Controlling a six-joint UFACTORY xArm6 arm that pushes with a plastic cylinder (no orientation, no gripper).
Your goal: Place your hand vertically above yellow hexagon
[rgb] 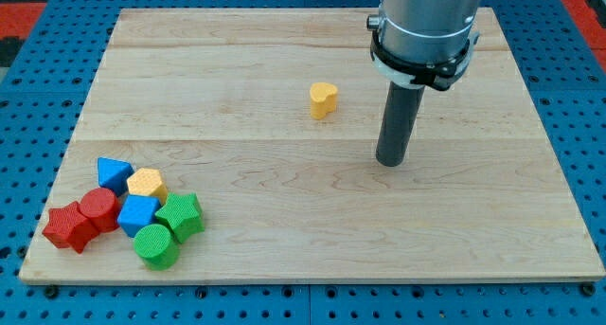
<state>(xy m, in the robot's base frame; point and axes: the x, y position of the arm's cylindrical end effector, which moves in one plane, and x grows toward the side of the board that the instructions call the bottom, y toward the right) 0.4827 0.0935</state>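
The yellow hexagon point(147, 184) lies in a cluster of blocks near the board's bottom-left corner. It touches the blue triangle-like block point(115, 172) on its left and the blue cube point(138, 214) below it. My tip point(390, 161) rests on the wooden board at the view's centre-right, far to the right of the hexagon. A yellow heart block point(323, 99) stands alone, up and to the left of my tip.
The cluster also holds a red star point(68, 226), a red cylinder point(98, 208), a green star point(180, 216) and a green cylinder point(155, 246). The wooden board point(284, 230) sits on a blue perforated table point(28, 98).
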